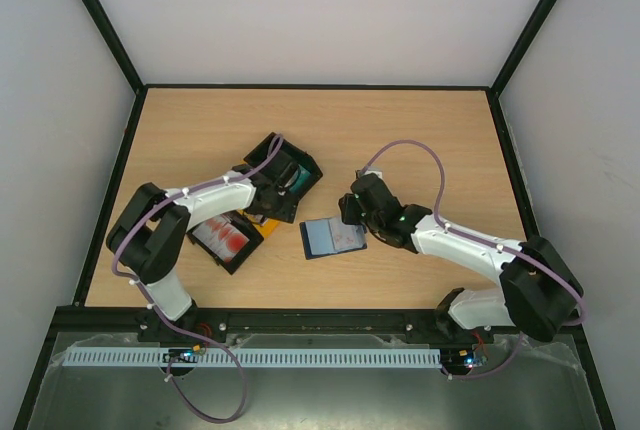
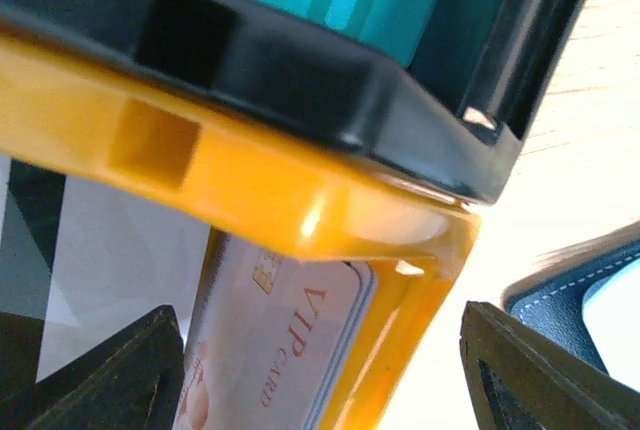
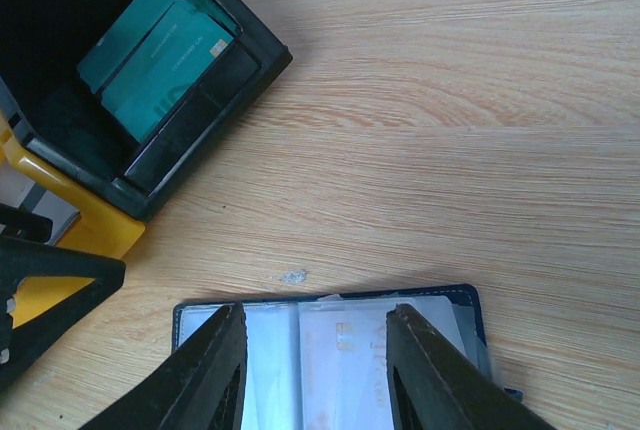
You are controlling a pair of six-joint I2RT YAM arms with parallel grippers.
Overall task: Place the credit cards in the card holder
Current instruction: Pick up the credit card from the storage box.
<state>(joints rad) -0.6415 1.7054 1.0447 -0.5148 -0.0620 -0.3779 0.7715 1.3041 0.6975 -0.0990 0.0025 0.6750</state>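
The navy card holder (image 1: 332,237) lies open on the table, its pale lining up. In the right wrist view a whitish card (image 3: 350,350) with faint red marks lies on the card holder's lining (image 3: 270,350); I cannot tell if it is inside a pocket. My right gripper (image 3: 315,312) is open and empty just above it (image 1: 347,218). My left gripper (image 2: 318,315) is open and empty over the tray (image 1: 268,193), above a white card with red "VIP" print (image 2: 280,350) in the yellow compartment. Teal cards (image 3: 150,55) lie in the black compartment.
The black-and-yellow three-compartment tray (image 1: 310,172) sits left of centre; its near compartment holds white cards with red marks (image 1: 222,237). Its yellow wall (image 2: 250,190) fills much of the left wrist view. A corner of the card holder (image 2: 560,290) shows there at right. Bare wood lies to the right and back.
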